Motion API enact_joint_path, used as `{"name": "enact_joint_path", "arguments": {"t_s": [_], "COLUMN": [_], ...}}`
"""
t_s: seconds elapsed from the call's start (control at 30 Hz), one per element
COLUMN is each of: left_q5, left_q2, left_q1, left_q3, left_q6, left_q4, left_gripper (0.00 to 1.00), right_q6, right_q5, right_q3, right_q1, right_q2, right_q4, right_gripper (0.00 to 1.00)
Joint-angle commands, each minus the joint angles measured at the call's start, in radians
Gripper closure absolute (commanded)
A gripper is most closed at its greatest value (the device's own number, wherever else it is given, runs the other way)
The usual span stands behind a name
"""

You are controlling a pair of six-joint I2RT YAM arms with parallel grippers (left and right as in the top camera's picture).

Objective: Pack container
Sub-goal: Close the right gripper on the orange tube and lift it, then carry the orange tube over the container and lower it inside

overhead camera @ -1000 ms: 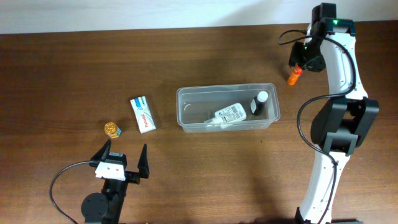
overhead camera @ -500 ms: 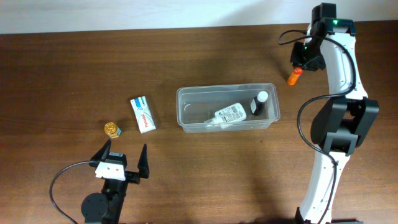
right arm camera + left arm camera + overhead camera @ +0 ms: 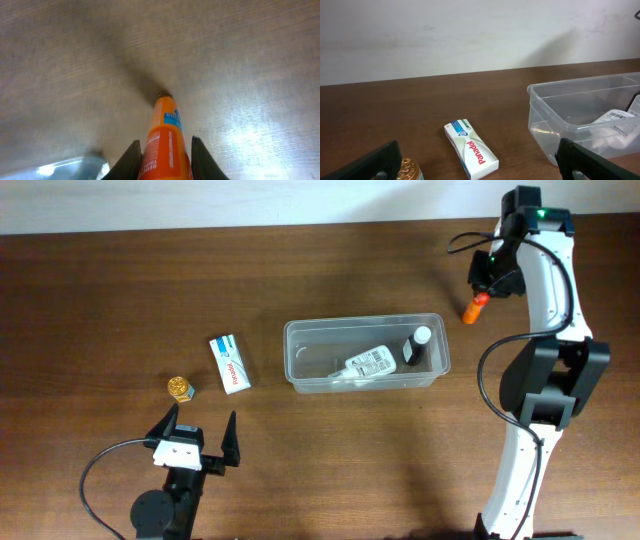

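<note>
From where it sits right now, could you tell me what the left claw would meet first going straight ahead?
Probably the white wall, passing above the Panadol box, lying centred ahead of the open left claw in its wrist view; the gold-capped jar sits just left of that line.

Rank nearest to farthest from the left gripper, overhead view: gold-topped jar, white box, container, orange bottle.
1. gold-topped jar: just ahead of the left gripper, slightly left.
2. white box: a little beyond, slightly right.
3. container: mid-table, to the right.
4. orange bottle: far right, clearly farthest.
</note>
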Motion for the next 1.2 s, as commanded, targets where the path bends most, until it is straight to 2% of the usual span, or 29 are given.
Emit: {"name": "enact_joint_path", "arguments": {"t_s": [0.0, 0.27, 0.3, 0.47, 0.6, 0.73, 0.93, 1.17], "left_q5": [0.018, 0.018, 0.018, 0.018, 0.018, 0.018, 0.018, 0.018], "left_q2": [-0.008, -0.008, -0.008, -0.008, -0.008, -0.008, -0.008, -0.008], "left_q1": [0.008, 0.008, 0.008, 0.008, 0.008, 0.008, 0.008, 0.008], "left_q3": [0.000, 0.000, 0.000, 0.000, 0.000, 0.000, 0.000, 0.000], "left_q6": [0.014, 0.014, 0.014, 0.014, 0.014, 0.014, 0.014, 0.014], "left_q4": [-0.007, -0.007, -0.007, -0.007, -0.007, -0.007, -0.007, -0.007], "left_gripper": [0.01, 0.01, 0.01, 0.01, 0.01, 0.01, 0.01, 0.01], "right_q6": [0.007, 0.037, 0.032, 0.034, 0.033, 0.013, 0.011, 0.011], "right_q5": [-0.014, -0.076, -0.099, -0.219, -0.225, -0.211, -0.065, -0.062], "right_q3": [0.108, 0.412, 0.437, 0.439, 0.426, 0.359, 0.123, -0.067], "right_q1": [0.007, 0.007, 0.007, 0.020, 0.058, 0.124, 0.249, 0.351], "right_q2": [-0.031, -0.031, -0.035, -0.116, -0.185, -0.267, -0.401, -0.442], "right_q4": [-0.058, -0.343, -0.342, -0.342, -0.342, -0.342, -0.342, -0.342], "right_gripper": [0.80, 0.80, 0.83, 0.83, 0.82, 0.82, 0.82, 0.83]}}
